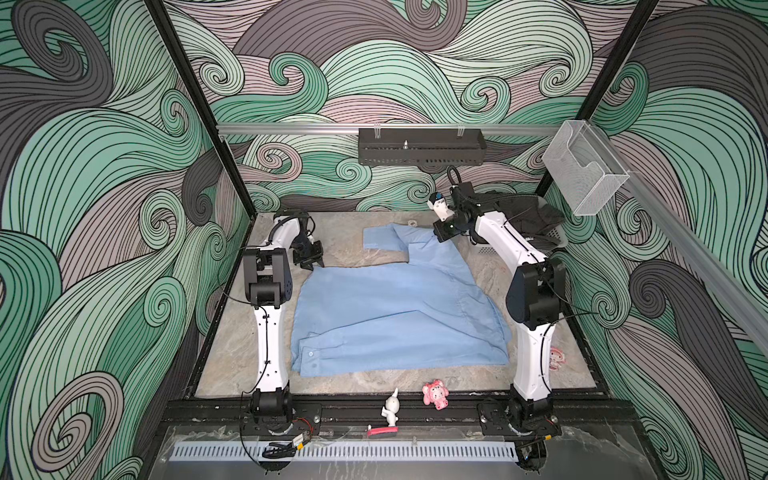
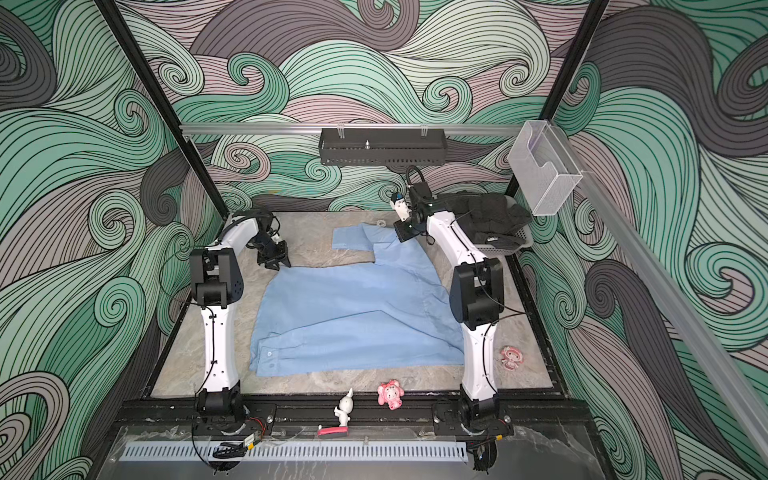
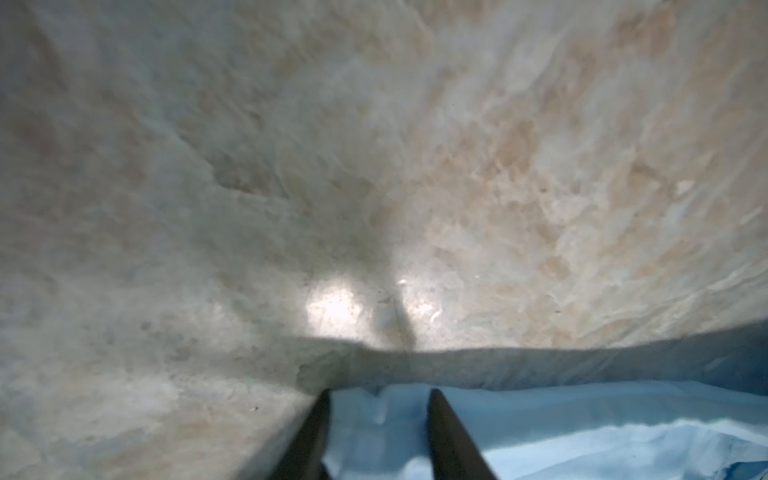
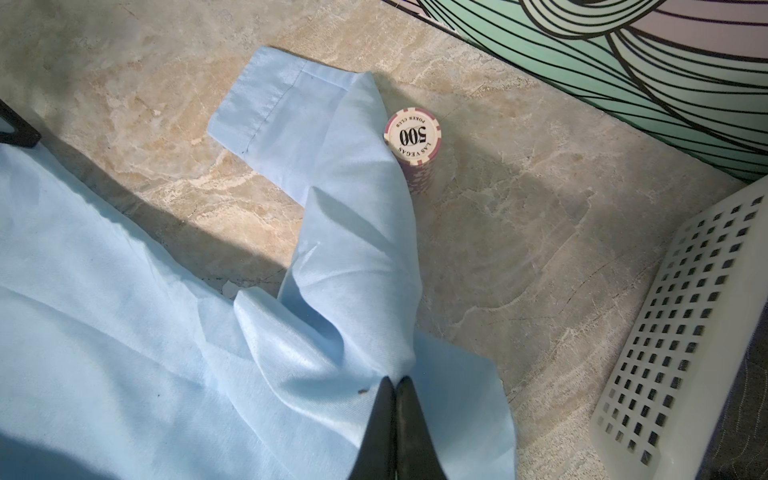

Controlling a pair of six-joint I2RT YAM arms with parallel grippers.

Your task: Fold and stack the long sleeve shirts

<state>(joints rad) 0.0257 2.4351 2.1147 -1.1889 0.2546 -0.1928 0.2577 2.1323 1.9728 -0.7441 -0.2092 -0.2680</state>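
Note:
One long sleeve shirt (image 1: 395,307) (image 2: 353,307), light blue, lies spread over the middle of the marble table in both top views. One sleeve reaches toward the back, its cuff (image 4: 266,104) flat on the table. My left gripper (image 1: 311,264) (image 3: 380,395) is at the shirt's back left corner. Its jaws stand apart, with the shirt's edge (image 3: 540,428) between them. My right gripper (image 1: 439,237) (image 4: 395,380) is at the back right, shut on a raised fold of the shirt (image 4: 124,311) near where the sleeve starts.
A stack of poker chips (image 4: 413,137) stands beside the sleeve. A white perforated basket (image 4: 681,332) holding dark clothes (image 1: 536,220) sits at the back right. A white figurine (image 1: 390,409) and a pink toy (image 1: 434,392) stand on the front rail.

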